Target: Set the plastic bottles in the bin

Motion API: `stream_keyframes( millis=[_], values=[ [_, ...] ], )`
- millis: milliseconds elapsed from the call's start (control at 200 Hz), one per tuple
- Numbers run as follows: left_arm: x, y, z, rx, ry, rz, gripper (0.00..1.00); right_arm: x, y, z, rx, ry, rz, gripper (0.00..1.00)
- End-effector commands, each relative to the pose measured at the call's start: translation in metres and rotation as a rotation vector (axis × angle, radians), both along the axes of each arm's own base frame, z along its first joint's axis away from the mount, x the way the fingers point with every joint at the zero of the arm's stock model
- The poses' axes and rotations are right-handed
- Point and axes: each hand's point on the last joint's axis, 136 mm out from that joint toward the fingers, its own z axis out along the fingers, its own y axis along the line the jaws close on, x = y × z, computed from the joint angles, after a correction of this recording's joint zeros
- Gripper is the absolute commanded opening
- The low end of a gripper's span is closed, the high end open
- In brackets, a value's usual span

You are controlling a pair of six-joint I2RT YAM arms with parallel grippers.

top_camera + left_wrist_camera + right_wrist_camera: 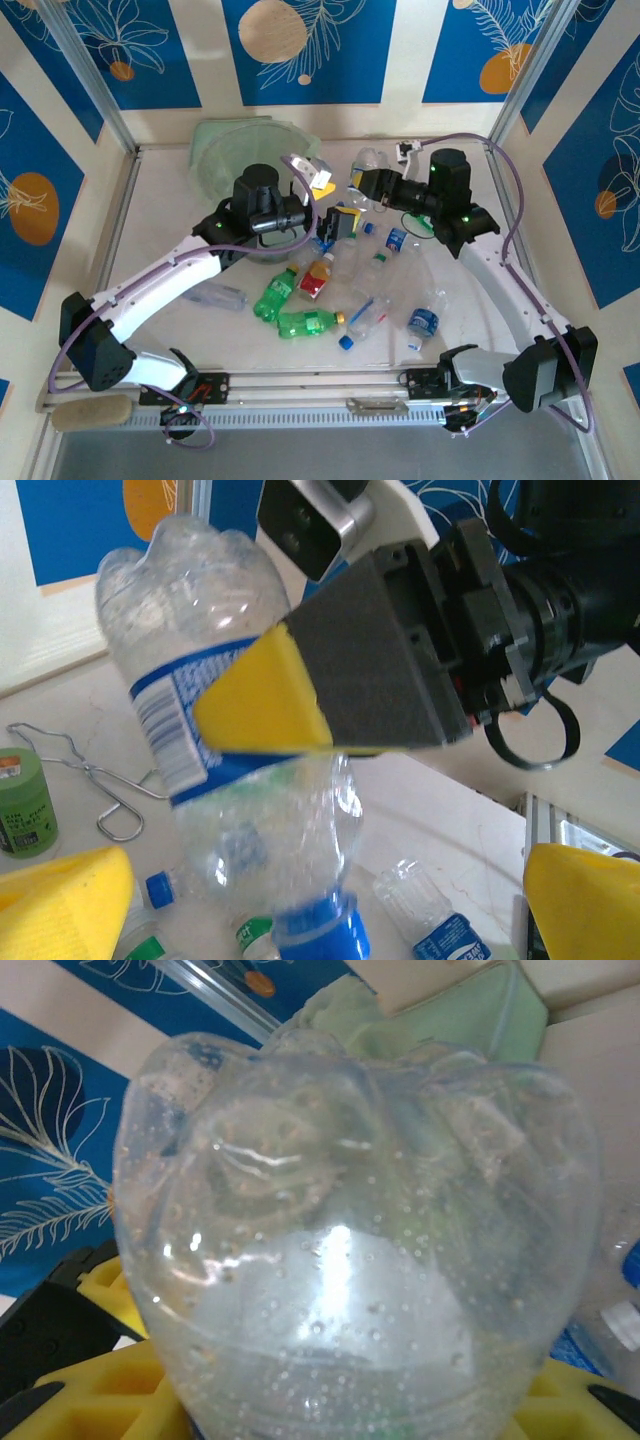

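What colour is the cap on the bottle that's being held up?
Blue; the cap of the held bottle shows best in the left wrist view.

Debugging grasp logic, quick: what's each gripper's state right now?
Left gripper: open, holding nothing.
Right gripper: closed on a clear bottle with a blue label, cap down.

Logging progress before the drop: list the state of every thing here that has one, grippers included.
Clear blue-labelled plastic bottle: held in the air, blue cap down.
Right gripper: shut on that bottle.
Left gripper: open, empty.
Round pale-green plastic bin: open-topped, bag-lined.
Green plastic bottles: lying on their sides.
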Motion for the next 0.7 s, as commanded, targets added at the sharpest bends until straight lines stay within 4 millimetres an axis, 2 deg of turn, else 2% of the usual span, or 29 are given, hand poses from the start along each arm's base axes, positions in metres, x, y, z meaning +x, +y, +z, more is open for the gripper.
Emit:
stream_keyframes(
  millis=[0,320,695],
  values=[
    [-0.002,-0.006,0.013,-0.025,-0.012,-0.013,1.00,-0.003,0.006,0.016,0.031,-0.040,-0.014,0.49],
    [0.005,-0.010,0.003,0.022,-0.036,0.009,1.00,-0.012,0.024,0.033,0.066,-0.054,0.038,0.49],
    [0.015,-0.020,-0.006,0.047,-0.031,0.002,1.00,-0.019,0.032,0.038,0.074,-0.063,0.056,0.49]
  ],
)
